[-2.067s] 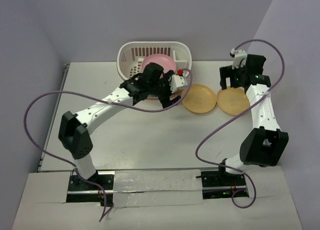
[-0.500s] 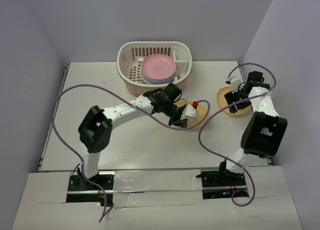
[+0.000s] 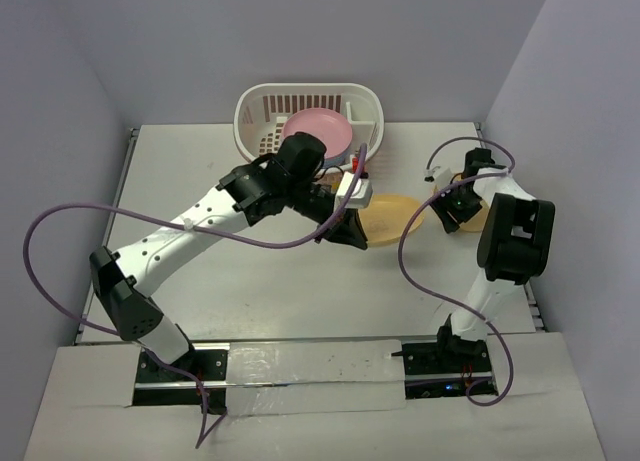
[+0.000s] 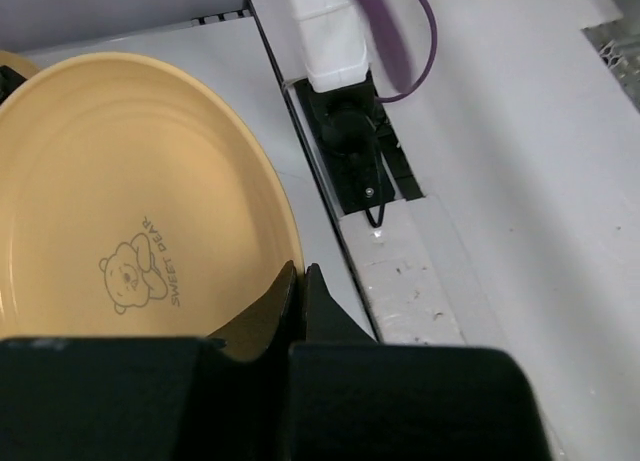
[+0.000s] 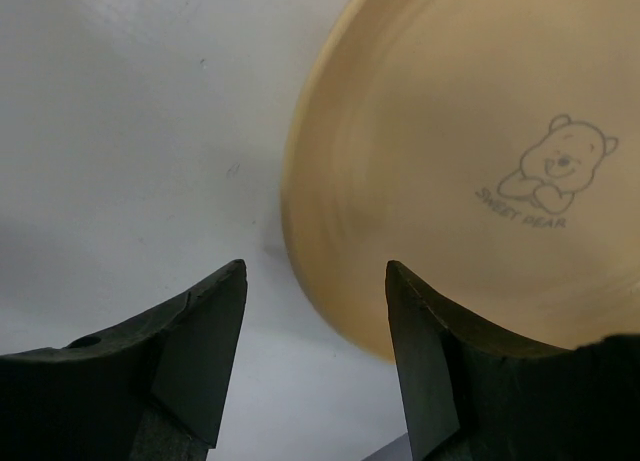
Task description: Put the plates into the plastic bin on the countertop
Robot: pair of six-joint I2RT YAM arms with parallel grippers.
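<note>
Top external view: a flat, matte white bench [image 3: 250, 281] fills the scene, closed in by pale lilac walls [image 3: 300, 31] on the left, far and right sides.

The right arm lies over most of the right side of the bench, so the right claw [image 5: 315, 266] is hard to make out from above. The right wrist view shows its 2 fingers standing apart and low over the bench, with the left rim of a yellow-orange round plastic plate [image 5: 470, 161] between them. Whether either finger touches that rim cannot be told. This plate, printed with a bear, lies flat and is cut off at the right edge of the picture.

At the far middle of the bench stands the cream-white oval plastic basket [image 3: 255, 121] with slotted sides. A pink round plastic plate [image 3: 320, 129] lies inside it, on top. Under that plate a blue one shows.

Just right of the basket and nearer, the left claw [image 4: 300, 281] is clamped on the rim of another yellow-orange plate [image 4: 120, 181], which also carries a bear print. It is tilted and held above the bench.
</note>
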